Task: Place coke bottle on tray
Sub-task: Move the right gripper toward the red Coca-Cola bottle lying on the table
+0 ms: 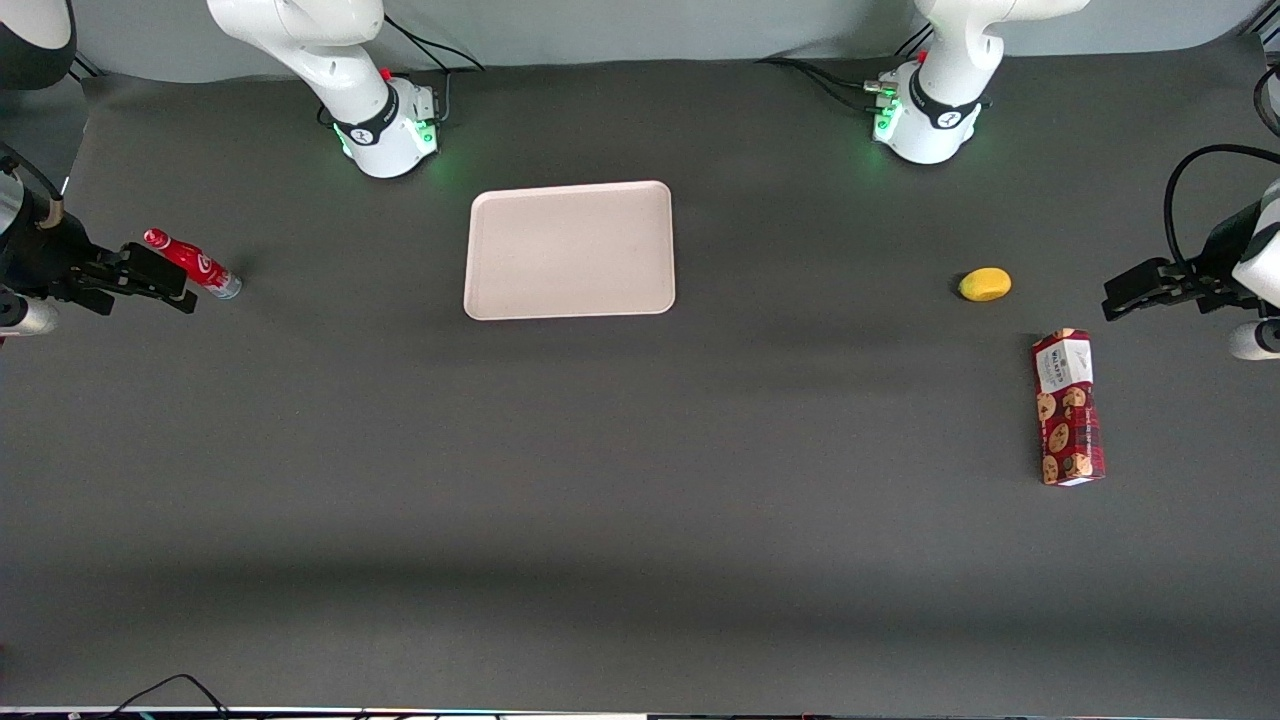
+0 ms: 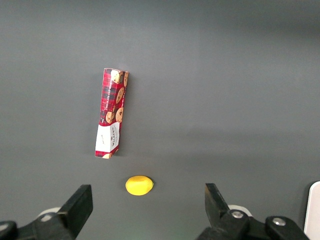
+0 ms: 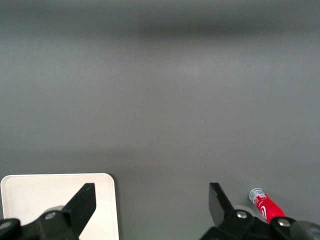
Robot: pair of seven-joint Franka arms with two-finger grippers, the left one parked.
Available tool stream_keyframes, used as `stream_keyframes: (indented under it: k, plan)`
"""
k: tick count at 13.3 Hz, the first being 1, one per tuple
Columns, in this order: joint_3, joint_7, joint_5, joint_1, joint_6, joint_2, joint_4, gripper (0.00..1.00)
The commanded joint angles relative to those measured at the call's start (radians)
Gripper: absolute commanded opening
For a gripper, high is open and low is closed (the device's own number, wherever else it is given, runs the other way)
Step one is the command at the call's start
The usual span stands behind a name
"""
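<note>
The coke bottle [image 1: 192,264] is a small slim red bottle with a red cap and silvery base. It lies on its side on the dark table at the working arm's end. Its base end also shows in the right wrist view [image 3: 263,202]. My right gripper [image 1: 160,278] hovers beside the bottle, a little nearer to the front camera, and is open and empty [image 3: 151,200]. The pale pinkish-beige tray [image 1: 570,250] lies flat in the middle of the table, near the arm bases, with nothing on it. Two corners of it show in the right wrist view [image 3: 55,200].
A yellow lemon-like object [image 1: 985,284] and a red cookie-printed box [image 1: 1067,407] lie toward the parked arm's end of the table. Both show in the left wrist view, the box [image 2: 112,113] and the yellow object [image 2: 139,185]. Two arm bases [image 1: 388,125] stand at the table's back edge.
</note>
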Motion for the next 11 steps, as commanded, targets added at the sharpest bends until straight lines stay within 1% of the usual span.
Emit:
stream_keyframes:
  k: [1, 4, 5, 7, 8, 9, 11]
  plan:
    - [0.002, 0.024, -0.023, 0.009, -0.012, 0.01, 0.03, 1.0]
    - [0.0, 0.001, -0.023, 0.001, -0.021, 0.007, 0.019, 1.0]
    - [-0.006, -0.052, -0.026, -0.006, -0.03, -0.003, -0.014, 1.0]
    - [-0.005, -0.114, -0.031, -0.08, -0.014, -0.048, -0.124, 1.0]
    - [-0.003, -0.165, -0.061, -0.118, 0.014, -0.068, -0.181, 1.0]
    - [-0.003, -0.257, -0.081, -0.169, 0.069, -0.079, -0.245, 1.0]
    - [-0.001, -0.435, -0.081, -0.304, 0.191, -0.091, -0.379, 1.0]
